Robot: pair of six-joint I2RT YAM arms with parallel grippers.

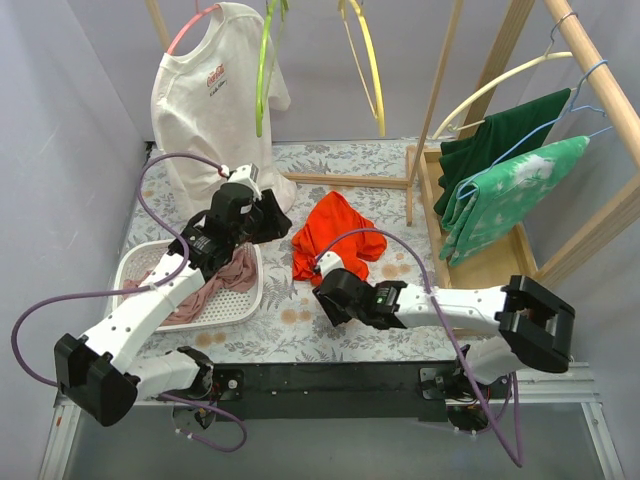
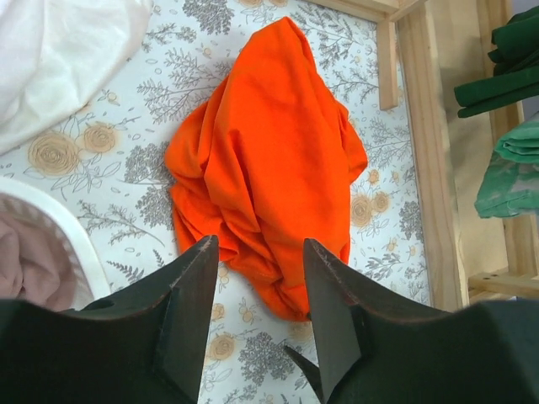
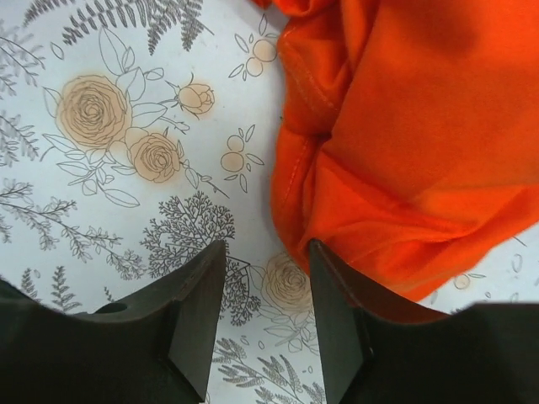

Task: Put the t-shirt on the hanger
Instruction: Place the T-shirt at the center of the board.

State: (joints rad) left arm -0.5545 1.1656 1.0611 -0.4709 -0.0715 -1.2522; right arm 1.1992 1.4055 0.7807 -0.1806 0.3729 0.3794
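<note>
Looking from top cam first: t-shirt (image 1: pixel 335 235) is a crumpled heap on the table (image 1: pixel 340 165), lying between both grippers. It's just ahead of the left gripper (image 1: pixel 272 218) and just ahead of, a bit to one side of, the right gripper (image 1: pixel 322 268). Hanger (image 1: pixel 263 70) hangs on the back rail beside the white tee (image 1: pixel 205 110), well beyond the left jaws and well apart from the shirt, so nothing is on it yet. Basket (image 1: pixel 135 262) w/ a pinkish garment sits under the left arm. Left wrist cam: left gripper (image 2: pixel 257 244) jaws are roughly half open w/ nothing pinched. The t-shirt (image 2: pixel 269 160) lies straight ahead, its long axis running away from the jaws and leaning slightly to the view's right. The near end of the heap shows thru the gap but looks to lie below the tips, not between them. Right wrist cam: right gripper (image 3: pixel 265 248) jaws are about half open too, w/ only bare printed table in the gap. The t-shirt (image 3: pixel 404 143) is ahead and off to the view's right, a folded hem just beside that fingertip; can't tell if it touches. Judgement: right arm is lower and nearer the cloth edge, so a small sideways shift towards the hem would put fabric between its jaws. Left arm has the cleaner line down the heap's length.
</note>
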